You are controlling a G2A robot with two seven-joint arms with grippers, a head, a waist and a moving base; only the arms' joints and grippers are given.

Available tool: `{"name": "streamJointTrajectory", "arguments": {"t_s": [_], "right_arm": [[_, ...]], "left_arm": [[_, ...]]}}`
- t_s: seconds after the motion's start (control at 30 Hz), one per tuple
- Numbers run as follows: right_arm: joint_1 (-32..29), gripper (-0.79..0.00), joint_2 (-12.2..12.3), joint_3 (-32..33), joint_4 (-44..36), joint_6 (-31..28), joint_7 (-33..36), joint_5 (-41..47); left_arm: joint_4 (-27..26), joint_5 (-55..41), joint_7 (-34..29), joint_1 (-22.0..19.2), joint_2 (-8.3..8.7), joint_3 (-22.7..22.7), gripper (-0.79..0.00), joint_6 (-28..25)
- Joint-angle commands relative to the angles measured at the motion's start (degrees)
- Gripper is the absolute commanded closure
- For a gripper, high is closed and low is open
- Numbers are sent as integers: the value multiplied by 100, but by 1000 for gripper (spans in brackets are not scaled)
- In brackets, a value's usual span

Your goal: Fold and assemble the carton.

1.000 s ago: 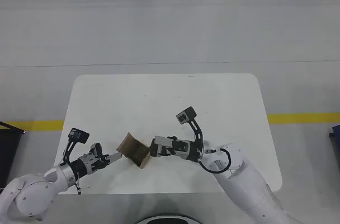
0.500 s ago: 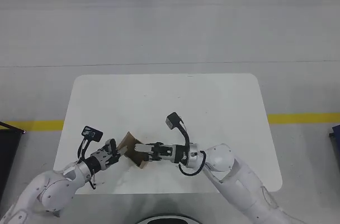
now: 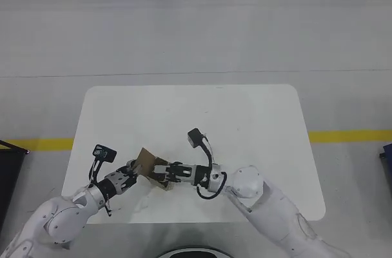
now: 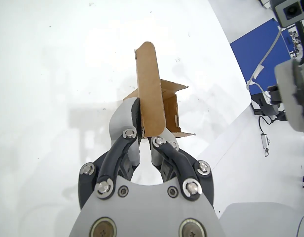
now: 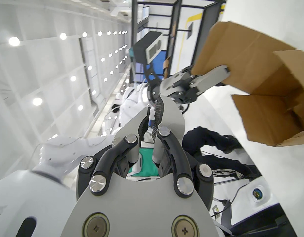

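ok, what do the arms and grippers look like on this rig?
The left arm and right arm have smooth white shells. The left gripper and right gripper match: grey metal palm plate with screws, black linkages, pale grey fingers with black ribbed pads. Each wrist carries a dark camera box on a curved black stalk.

surface: white table point(image 3: 247, 116), rounded corners | on it: brown carton point(image 3: 147, 162), near front edge, seemingly resting

left gripper point(image 4: 148, 124): fingers clamped | right gripper point(image 5: 153, 114): fingers slightly apart
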Motion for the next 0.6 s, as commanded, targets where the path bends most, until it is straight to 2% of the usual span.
{"name": "streamJointTrajectory", "arguments": {"t_s": [0.0, 0.1, 0.2, 0.4, 0.57], "right_arm": [[173, 0, -58, -286, -74, 1093, -579, -956], [462, 0, -169, -764, -121, 2205, -898, -1612], [744, 0, -286, -1131, -48, 2944, -963, -1917], [1104, 0, -440, -1586, 155, 3627, -787, -2280], [1290, 0, -532, -1867, 256, 3733, -617, -2550]], "left_arm": [[-26, 25, 2, 36, -1, -12, 0, -20], [-50, 56, -5, 85, -4, -24, 0, -38], [-55, 98, 12, 114, -8, -43, 0, -58], [-60, 98, 4, 154, -15, -98, 0, -74], [-64, 121, -34, 147, -26, -81, 0, -71]]}}
